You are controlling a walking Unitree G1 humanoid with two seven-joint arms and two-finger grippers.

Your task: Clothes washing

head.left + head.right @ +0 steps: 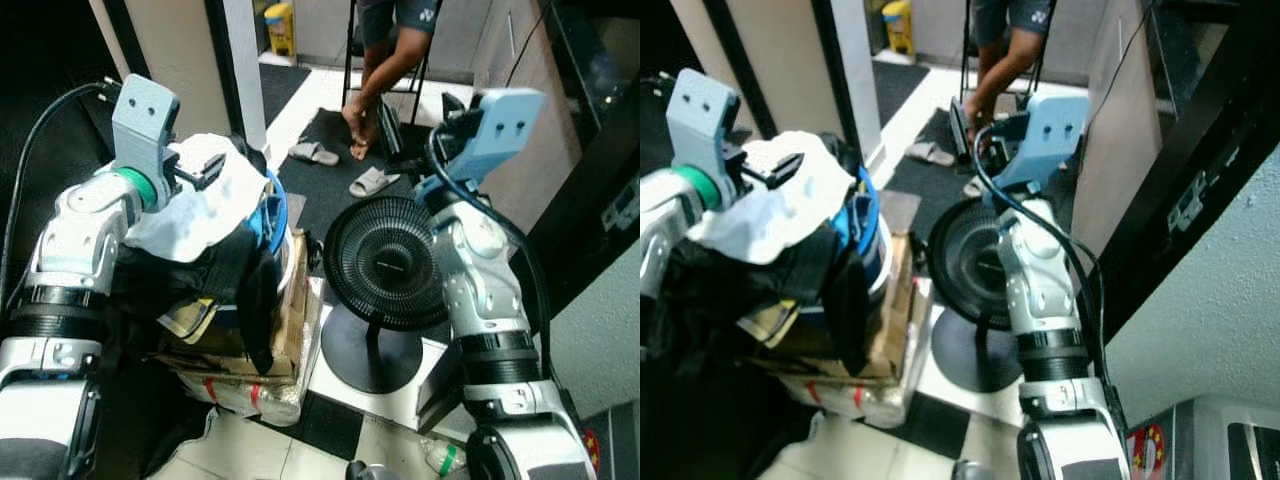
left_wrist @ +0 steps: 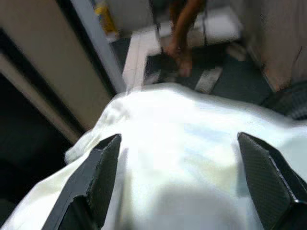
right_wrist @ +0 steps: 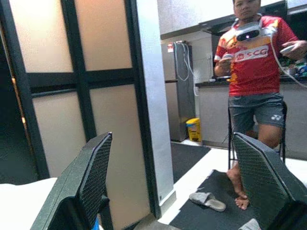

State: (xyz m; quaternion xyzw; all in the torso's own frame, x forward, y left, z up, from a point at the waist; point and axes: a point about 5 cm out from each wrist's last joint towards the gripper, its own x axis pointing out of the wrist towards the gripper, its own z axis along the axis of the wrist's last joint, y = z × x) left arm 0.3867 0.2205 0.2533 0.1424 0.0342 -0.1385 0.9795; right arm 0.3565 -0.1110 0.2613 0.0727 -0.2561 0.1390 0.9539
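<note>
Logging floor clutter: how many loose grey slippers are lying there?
2: one grey slipper lies at the dark mat's edge, the other slipper on the mat near the person's foot. More may be hidden.

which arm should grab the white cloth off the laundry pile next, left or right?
Left. The left tool is open right over the white cloth on the laundry pile. The right tool is open, raised beyond the black fan, pointing at the room.

Left gripper (image 2: pixel 177 177): arm raised, elbow bent, fingers spread wide apart. Right gripper (image 3: pixel 182 187): arm raised, forearm upright, fingers spread wide, nothing between them.
</note>
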